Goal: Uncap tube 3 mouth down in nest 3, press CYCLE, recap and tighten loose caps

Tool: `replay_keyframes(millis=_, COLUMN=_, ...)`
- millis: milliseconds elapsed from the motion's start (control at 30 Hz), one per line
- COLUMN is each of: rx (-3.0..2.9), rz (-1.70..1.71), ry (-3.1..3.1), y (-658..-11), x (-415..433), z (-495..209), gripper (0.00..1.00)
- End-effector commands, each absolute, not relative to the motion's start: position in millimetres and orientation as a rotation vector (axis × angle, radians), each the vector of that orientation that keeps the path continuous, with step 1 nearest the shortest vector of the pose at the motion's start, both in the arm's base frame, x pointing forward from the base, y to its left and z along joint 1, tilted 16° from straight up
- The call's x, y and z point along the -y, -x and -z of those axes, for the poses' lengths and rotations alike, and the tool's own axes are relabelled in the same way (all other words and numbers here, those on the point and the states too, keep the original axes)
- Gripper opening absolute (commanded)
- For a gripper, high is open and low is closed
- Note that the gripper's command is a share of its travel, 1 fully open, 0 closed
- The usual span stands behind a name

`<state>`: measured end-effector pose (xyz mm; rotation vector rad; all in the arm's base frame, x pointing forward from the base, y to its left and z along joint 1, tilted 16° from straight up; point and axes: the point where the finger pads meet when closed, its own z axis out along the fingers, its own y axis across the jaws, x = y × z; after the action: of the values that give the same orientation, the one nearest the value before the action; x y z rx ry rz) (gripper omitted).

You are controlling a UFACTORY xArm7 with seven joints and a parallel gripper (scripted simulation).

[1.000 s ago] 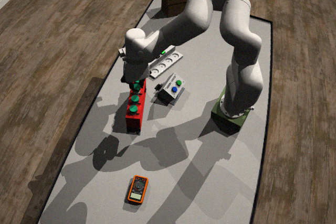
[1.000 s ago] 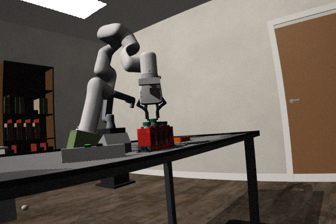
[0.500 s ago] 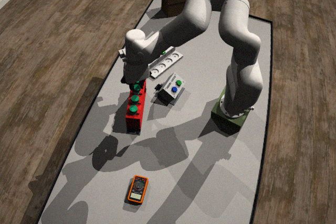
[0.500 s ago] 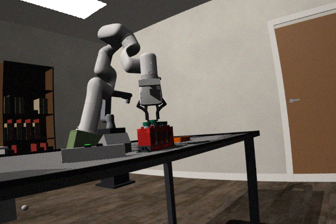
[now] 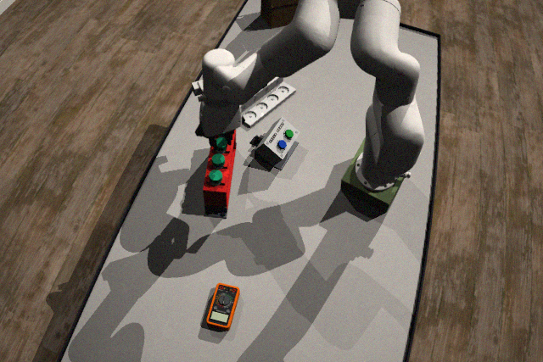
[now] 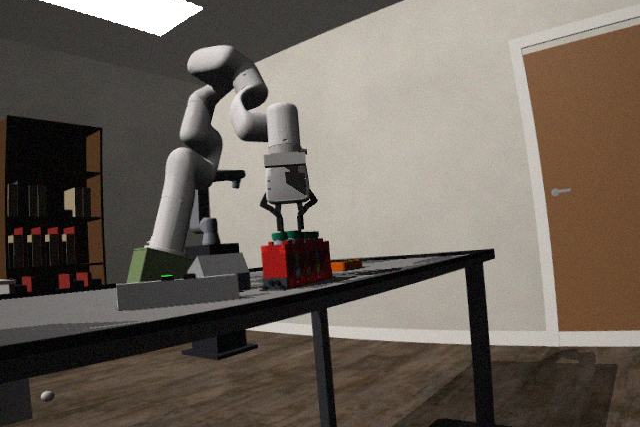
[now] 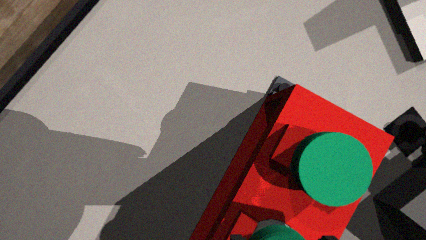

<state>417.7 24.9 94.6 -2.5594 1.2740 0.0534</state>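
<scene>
The red decapping station point(image 5: 216, 174) stands at the table's left side, and it also shows in the side view point(image 6: 295, 262). My gripper point(image 6: 289, 228) points straight down over it and is shut on the green cap of tube 3 point(image 5: 221, 143). The held cap sits level with the neighbouring caps. Its edge shows at the bottom of the wrist view point(image 7: 275, 232). The end cap of tube 4 point(image 7: 335, 167) is on its tube. Two more green caps point(image 5: 217, 159) point(image 5: 215, 176) sit on tubes 2 and 1. The cap tray point(image 5: 267, 102) has empty nests; a small green light point(image 6: 166, 275) glows on it.
The key housing point(image 5: 276, 143) carries the blue key point(image 5: 281, 144) and the green key point(image 5: 288, 133), just right of the station. An orange multimeter point(image 5: 222, 305) lies near the front edge. A brown box point(image 5: 282, 1) stands at the far end.
</scene>
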Motion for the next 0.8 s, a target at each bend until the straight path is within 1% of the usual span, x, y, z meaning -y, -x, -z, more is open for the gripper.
replay_keyframes(millis=0, rx=-1.274, rz=-0.048, ry=2.557, y=-419.2, x=-24.3, z=-95.9, gripper=0.00)
replay_keyframes(millis=100, rx=-1.274, rz=-0.048, ry=2.557, y=-419.2, x=-24.3, z=-96.0, gripper=0.00)
replay_keyframes(millis=133, rx=-1.274, rz=-0.048, ry=2.557, y=-419.2, x=-24.3, z=-96.0, gripper=0.46)
replay_keyframes(millis=767, rx=-1.274, rz=-0.048, ry=2.557, y=-419.2, x=-24.3, z=-96.0, gripper=0.46)
